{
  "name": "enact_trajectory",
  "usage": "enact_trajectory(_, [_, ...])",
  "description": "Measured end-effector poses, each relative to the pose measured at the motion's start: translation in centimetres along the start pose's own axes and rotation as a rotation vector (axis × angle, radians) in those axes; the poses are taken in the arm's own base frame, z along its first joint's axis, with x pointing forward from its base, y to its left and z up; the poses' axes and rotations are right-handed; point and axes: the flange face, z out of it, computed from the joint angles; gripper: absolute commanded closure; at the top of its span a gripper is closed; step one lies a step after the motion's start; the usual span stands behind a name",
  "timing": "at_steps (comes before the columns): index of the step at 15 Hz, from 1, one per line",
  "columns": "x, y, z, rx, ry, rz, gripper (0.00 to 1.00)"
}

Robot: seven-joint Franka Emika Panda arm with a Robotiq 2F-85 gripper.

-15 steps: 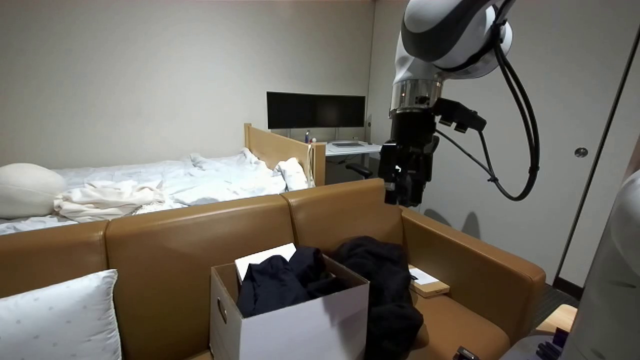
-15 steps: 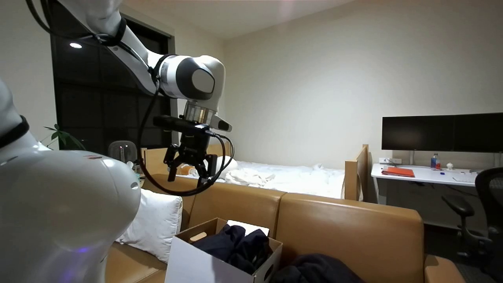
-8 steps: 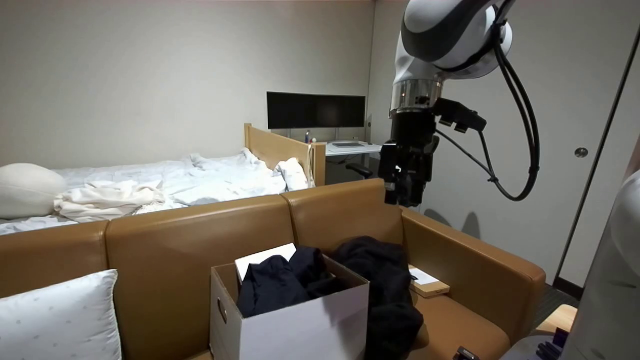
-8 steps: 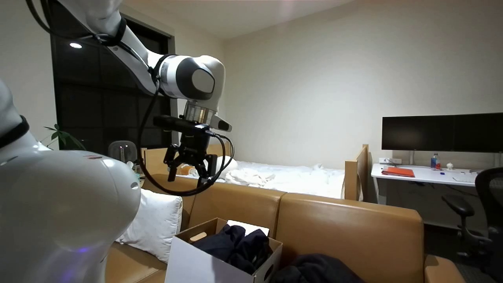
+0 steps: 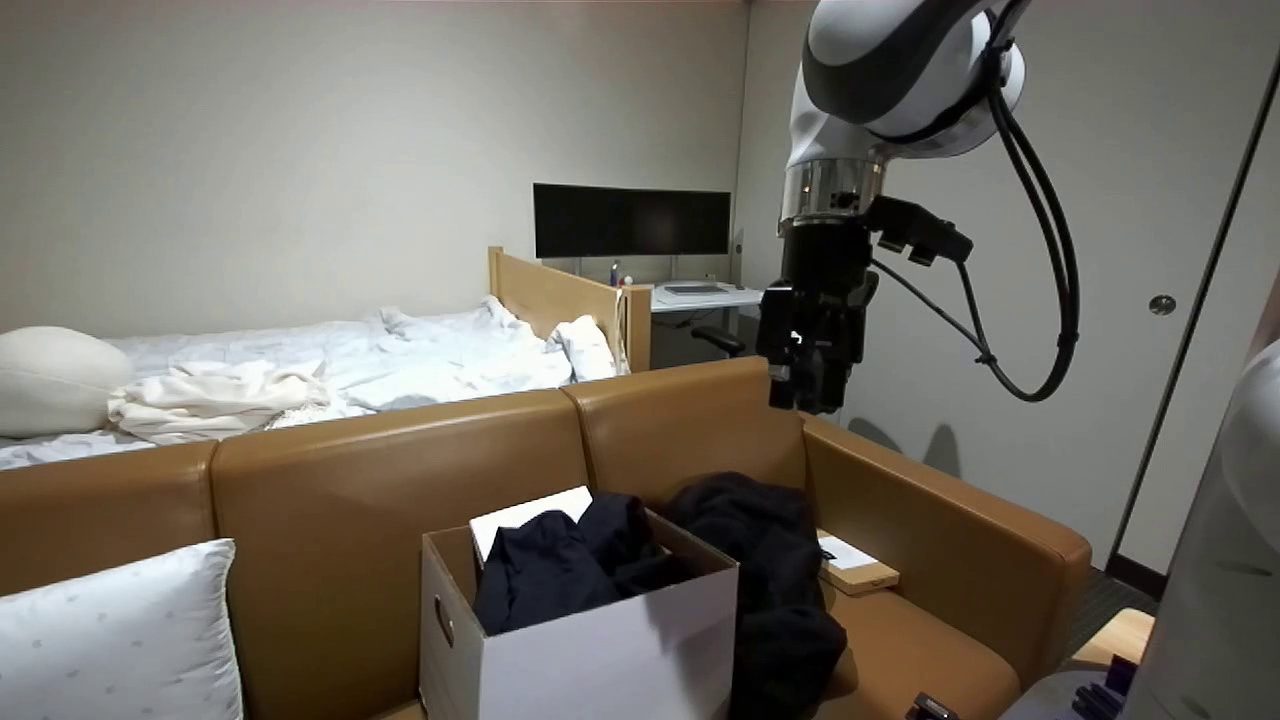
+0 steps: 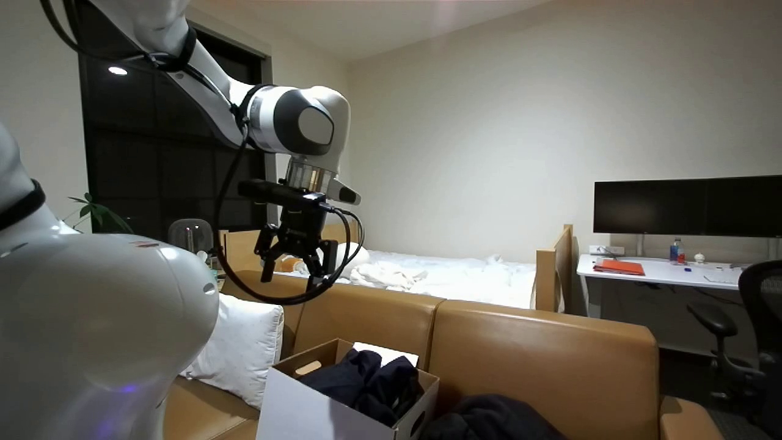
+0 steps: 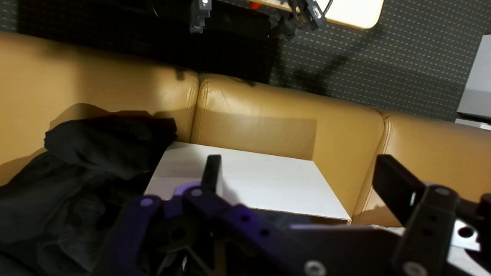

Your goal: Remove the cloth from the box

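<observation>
Hanging high above a sofa (image 5: 400,480) doubling as worktop, holding the pincer (image 6: 291,278) spread wide and gripping nothing. Probably only preparing the removal, not yet grasping: facing a dark cloth (image 5: 560,565) lying bunched inside the box (image 5: 610,655). Next calling, presumably, for lining up over the mouth, descending between the walls, closing on a raised fold and lifting, minding the white panel (image 5: 530,515) showing behind the cloth and avoiding the black fabric (image 5: 770,590) lying just beside the box. In both exterior views, seeing the target plainly. In the wrist view, looking down on an outer wall of the box and the carpeted floor (image 7: 383,69), but losing most of the mouth, hence the target, behind the pincer. In an exterior view, finding a flat carton (image 5: 858,568) near the armrest (image 5: 960,510) and catching the pincer nearly edge-on, hiding the gap showing in the wrist view.
</observation>
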Motion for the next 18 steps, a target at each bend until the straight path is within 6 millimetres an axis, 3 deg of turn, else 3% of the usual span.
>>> enact_trajectory(10, [0.2,-0.1,0.0,-0.005,0.01,-0.003,0.0])
enact_trajectory(14, [2.6,-1.4,-0.2,-0.051,0.118,-0.017,0.0])
enact_trajectory(18, [6.3,-4.3,-0.1,-0.121,0.235,-0.042,0.0])
